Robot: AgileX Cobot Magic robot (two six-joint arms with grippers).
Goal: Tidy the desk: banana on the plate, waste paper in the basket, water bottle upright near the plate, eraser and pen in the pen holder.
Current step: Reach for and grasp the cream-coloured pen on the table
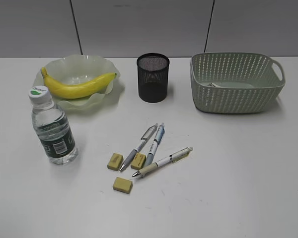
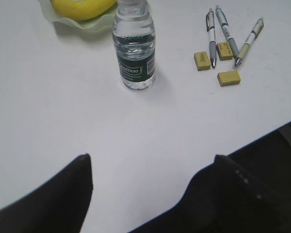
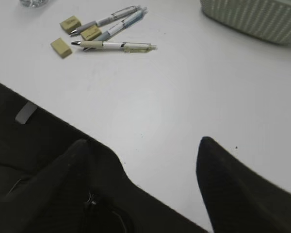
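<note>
While both arms' fingers (image 2: 82, 184) gape empty, the banana (image 1: 79, 87) lies crosswise on the plate (image 1: 97, 64), stem left.

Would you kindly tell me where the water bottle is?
In the exterior view, the water bottle stands upright at the left, just in front of the plate.

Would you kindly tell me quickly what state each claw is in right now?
Left claw: open, holding nothing, above the plain white flat desk.
Right claw: open, holding nothing.
</note>
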